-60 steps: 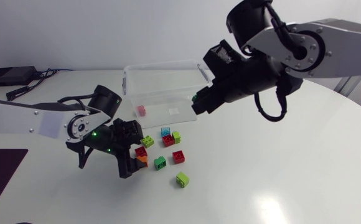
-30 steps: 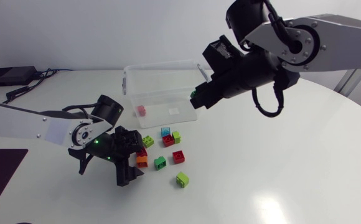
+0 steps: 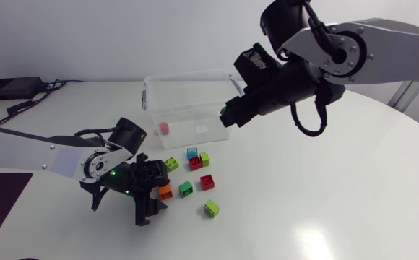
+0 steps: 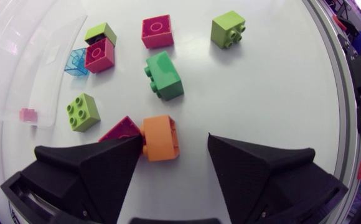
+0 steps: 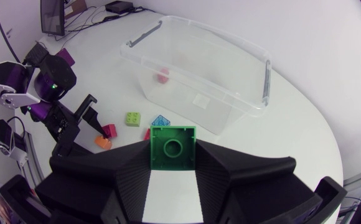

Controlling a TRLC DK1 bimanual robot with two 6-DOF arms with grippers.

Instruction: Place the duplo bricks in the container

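Observation:
Several duplo bricks lie in front of the clear container [image 3: 184, 101], which holds one pink brick [image 3: 164, 128]. My left gripper [image 3: 154, 191] is down at the cluster's near-left side. In the left wrist view it [image 4: 175, 143] is open around an orange brick [image 4: 162, 138]; the brick touches one finger, with a gap to the other. A red brick [image 4: 121, 129] lies against that same finger. Ahead lie a green brick [image 4: 164, 76], lime bricks [image 4: 83, 112] and more red ones. My right gripper [image 3: 227, 112] hangs by the container's right end, shut on a green brick [image 5: 173, 146].
A black box [image 3: 11, 88] with cables sits at the table's far left. A dark mat [image 3: 0, 195] lies at the left front edge. A lone lime brick [image 3: 212, 208] sits nearest the front. Bare table stretches to the right.
My left gripper has slid forward and lower at the orange brick, and its fingers have drawn closer together. The right arm moved slightly toward the container with its green brick.

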